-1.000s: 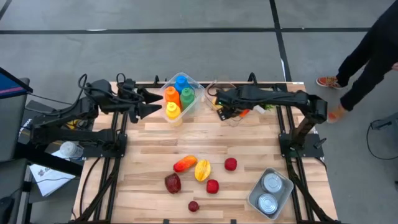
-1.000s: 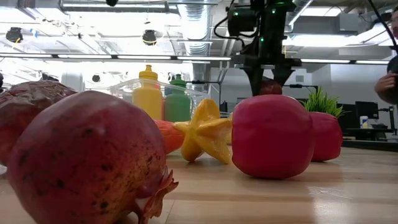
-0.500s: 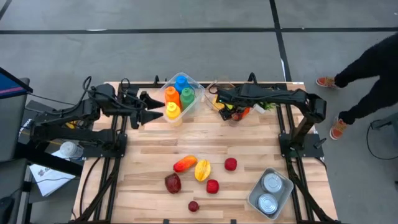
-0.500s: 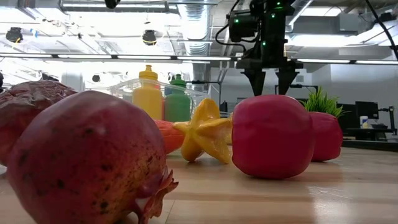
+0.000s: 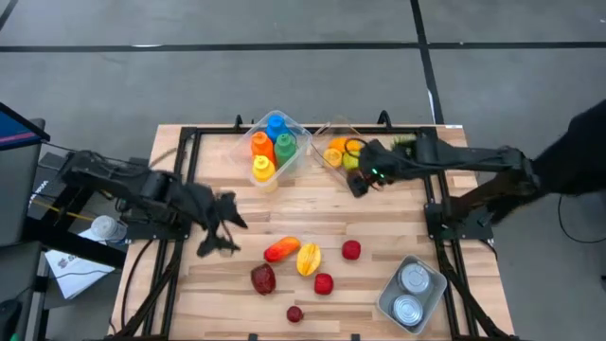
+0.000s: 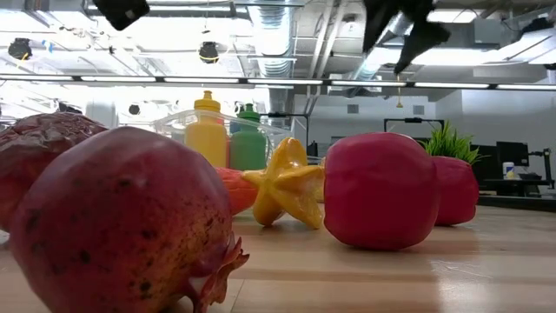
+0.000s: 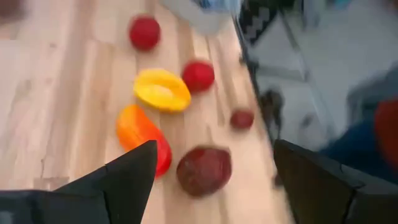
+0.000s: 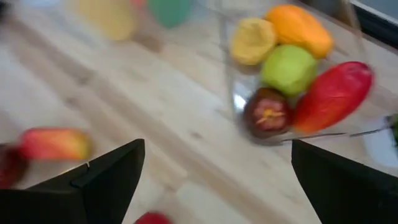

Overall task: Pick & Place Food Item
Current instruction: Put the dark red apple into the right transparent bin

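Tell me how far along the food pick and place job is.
Done: the clear container holds several fruits, including a dark one. In hand: nothing; right gripper is open beside it, left gripper open near the orange-red fruit. Left: six loose fruits, including the starfruit.

I am working in a big lab or workshop room, not a home. The light wooden table has a black metal frame on top and stands on a bare grey concrete floor with dark lines on it. Looking across the table, I see a high ceiling with silver pipes and long bright lights. Far back there are dark computer screens on desks.
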Robot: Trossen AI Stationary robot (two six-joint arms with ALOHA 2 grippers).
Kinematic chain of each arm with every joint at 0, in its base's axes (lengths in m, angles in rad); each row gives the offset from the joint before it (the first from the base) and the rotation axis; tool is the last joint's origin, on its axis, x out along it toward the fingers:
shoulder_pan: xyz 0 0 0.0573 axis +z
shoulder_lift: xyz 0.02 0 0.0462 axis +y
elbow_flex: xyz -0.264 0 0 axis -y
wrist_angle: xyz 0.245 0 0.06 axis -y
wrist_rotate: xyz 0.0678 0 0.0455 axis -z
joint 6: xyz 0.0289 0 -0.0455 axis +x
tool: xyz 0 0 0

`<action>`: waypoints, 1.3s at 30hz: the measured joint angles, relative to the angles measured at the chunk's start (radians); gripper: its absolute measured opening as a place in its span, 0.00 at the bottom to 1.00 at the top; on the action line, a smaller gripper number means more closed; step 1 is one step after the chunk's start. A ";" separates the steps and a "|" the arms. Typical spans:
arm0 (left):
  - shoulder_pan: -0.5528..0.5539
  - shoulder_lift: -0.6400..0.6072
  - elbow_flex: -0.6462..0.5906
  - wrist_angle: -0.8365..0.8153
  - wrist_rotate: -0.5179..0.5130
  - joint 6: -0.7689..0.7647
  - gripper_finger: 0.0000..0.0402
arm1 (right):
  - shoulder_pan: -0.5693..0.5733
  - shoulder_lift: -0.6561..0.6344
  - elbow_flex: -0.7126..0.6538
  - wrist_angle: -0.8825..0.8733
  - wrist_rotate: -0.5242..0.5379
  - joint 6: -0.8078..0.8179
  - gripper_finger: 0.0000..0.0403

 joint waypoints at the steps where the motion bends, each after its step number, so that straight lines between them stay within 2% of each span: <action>1: -0.043 0.024 0.000 -0.003 -0.021 0.032 0.77 | 0.027 -0.014 0.000 0.007 0.008 0.012 0.97; 5: -0.172 0.153 0.001 0.012 -0.057 0.196 0.77 | 0.128 -0.041 0.000 0.021 0.048 0.050 0.97; 9: -0.235 0.283 0.001 0.064 -0.057 0.332 0.77 | 0.200 -0.038 0.000 0.032 0.055 0.071 0.97; 14: -0.235 0.434 0.001 0.241 -0.051 0.423 0.77 | 0.259 -0.009 0.001 0.058 0.055 0.071 0.97; 18: -0.220 0.531 0.001 0.349 -0.006 0.479 0.77 | 0.286 0.012 -0.001 0.059 0.054 0.071 0.97; 21: -0.211 0.585 0.002 0.370 0.034 0.522 0.77 | 0.303 0.025 -0.001 0.058 0.051 0.071 0.97; 29: -0.211 0.725 0.002 0.373 0.041 0.609 0.77 | 0.319 0.022 0.000 0.060 0.051 0.078 0.97; 35: -0.211 0.829 0.004 0.359 0.073 0.613 0.77 | 0.320 0.022 0.000 0.060 0.051 0.087 0.97; 39: -0.210 0.846 0.006 0.357 0.086 0.585 0.77 | 0.320 0.022 0.000 0.061 0.051 0.089 0.97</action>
